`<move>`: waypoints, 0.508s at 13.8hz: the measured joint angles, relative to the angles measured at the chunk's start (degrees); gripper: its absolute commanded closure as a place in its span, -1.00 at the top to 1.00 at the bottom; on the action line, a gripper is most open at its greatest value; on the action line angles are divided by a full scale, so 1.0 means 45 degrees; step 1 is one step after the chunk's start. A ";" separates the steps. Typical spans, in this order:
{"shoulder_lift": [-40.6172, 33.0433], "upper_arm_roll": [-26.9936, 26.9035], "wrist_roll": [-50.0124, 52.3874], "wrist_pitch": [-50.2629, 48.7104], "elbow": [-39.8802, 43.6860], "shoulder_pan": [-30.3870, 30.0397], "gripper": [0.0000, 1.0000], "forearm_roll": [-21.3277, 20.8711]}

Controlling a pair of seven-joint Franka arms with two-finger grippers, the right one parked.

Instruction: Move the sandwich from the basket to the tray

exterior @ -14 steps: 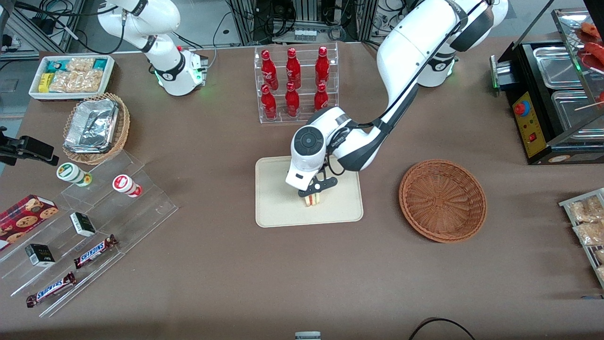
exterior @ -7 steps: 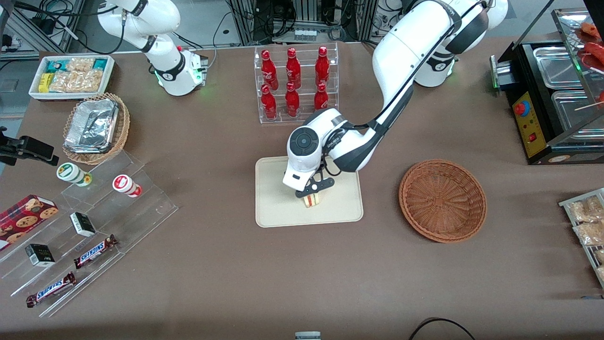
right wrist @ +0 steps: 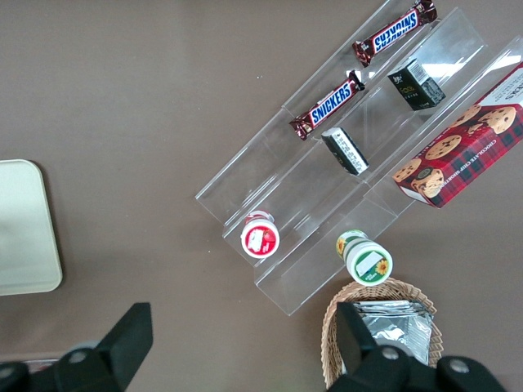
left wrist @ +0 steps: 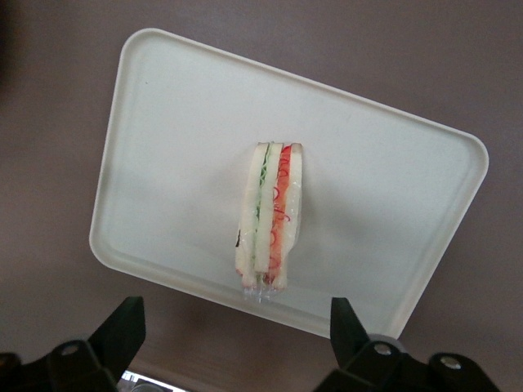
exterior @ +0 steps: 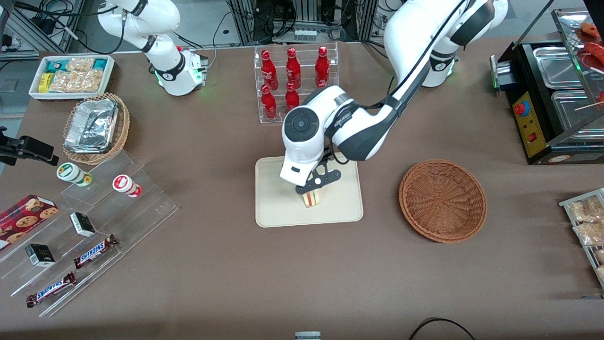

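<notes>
The sandwich (exterior: 311,199) (left wrist: 271,212) stands on its edge on the cream tray (exterior: 278,212) (left wrist: 163,163), its red and green filling layers showing. My gripper (exterior: 312,186) (left wrist: 233,333) hangs open above the sandwich, lifted clear of it, both fingers wide apart with nothing between them. The reddish-brown wicker basket (exterior: 442,200) sits empty on the table beside the tray, toward the working arm's end.
A clear rack of red bottles (exterior: 295,82) stands farther from the front camera than the tray, partly hidden by my arm. Acrylic steps with snack bars (exterior: 94,222) and a tan basket with foil containers (exterior: 96,127) lie toward the parked arm's end.
My gripper has let go of the sandwich and risen away from it. The sandwich stays standing on the tray.
</notes>
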State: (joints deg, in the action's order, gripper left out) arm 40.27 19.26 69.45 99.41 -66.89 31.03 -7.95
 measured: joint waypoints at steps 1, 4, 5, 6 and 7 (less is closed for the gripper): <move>-0.0177 -0.0003 -0.0123 -0.0335 0.0135 -0.0031 1.00 0.0000; -0.0518 -0.0111 -0.1021 -0.1065 0.0223 -0.0238 1.00 -0.0011; -0.0550 -0.0135 -0.1238 -0.1083 0.0225 -0.0404 1.00 -0.0030; -0.0582 -0.0160 -0.1381 -0.1123 0.0228 -0.0637 1.00 -0.0040; -0.0642 -0.0173 -0.1489 -0.1328 0.0227 -0.0964 1.00 -0.0040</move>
State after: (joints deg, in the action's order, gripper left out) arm 37.38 18.48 62.74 93.44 -65.87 26.69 -8.13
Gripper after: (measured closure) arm 0.000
